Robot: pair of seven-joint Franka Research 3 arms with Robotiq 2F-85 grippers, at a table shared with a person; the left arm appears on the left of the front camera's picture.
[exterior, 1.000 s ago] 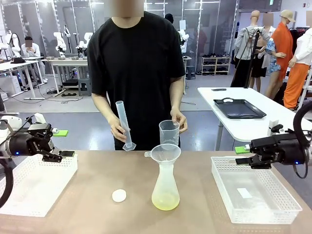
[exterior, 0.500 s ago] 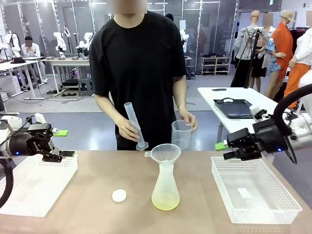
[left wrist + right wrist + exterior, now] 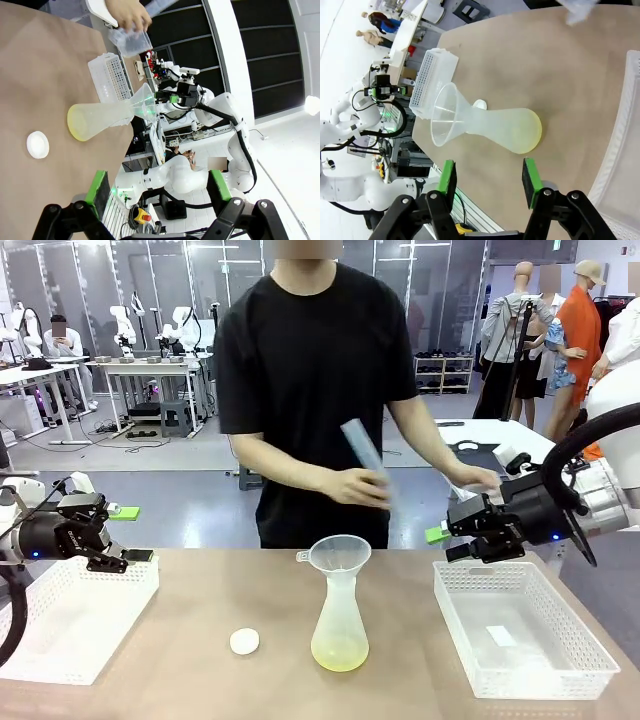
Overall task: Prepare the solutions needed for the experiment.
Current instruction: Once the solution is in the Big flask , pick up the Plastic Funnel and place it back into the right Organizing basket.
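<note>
1. Left gripper (image 3: 130, 533): black with green pads, jaws spread wide and empty. It hangs well left of the flask, over a white perforated plastic basket (image 3: 60, 665).
2. Small white round cap (image 3: 244, 641): flat and matte, just left of the flask.
3. Frosted conical plastic flask (image 3: 340, 620): upright, with a clear plastic funnel (image 3: 340, 553) seated in its neck. The solutions (image 3: 340, 653) lie as a shallow, pale yellow, see-through layer at its bottom.
4. Clear plastic graduated cylinder (image 3: 362, 460): slender and tilted, in a person's hand (image 3: 350, 487) behind and above the flask.
5. Clear plastic beaker (image 3: 131, 44): thin-walled and smooth, in the person's other hand to the right of the flask.
6. Right gripper (image 3: 445, 542): jaws partly spread with nothing between, right of the flask. The likely step is approaching the funnel. Seat the pads below the rim, close gently because the thin wall may flex, and keep it upright.
7. Second white perforated plastic basket (image 3: 520, 680): far right of the flask.
</note>
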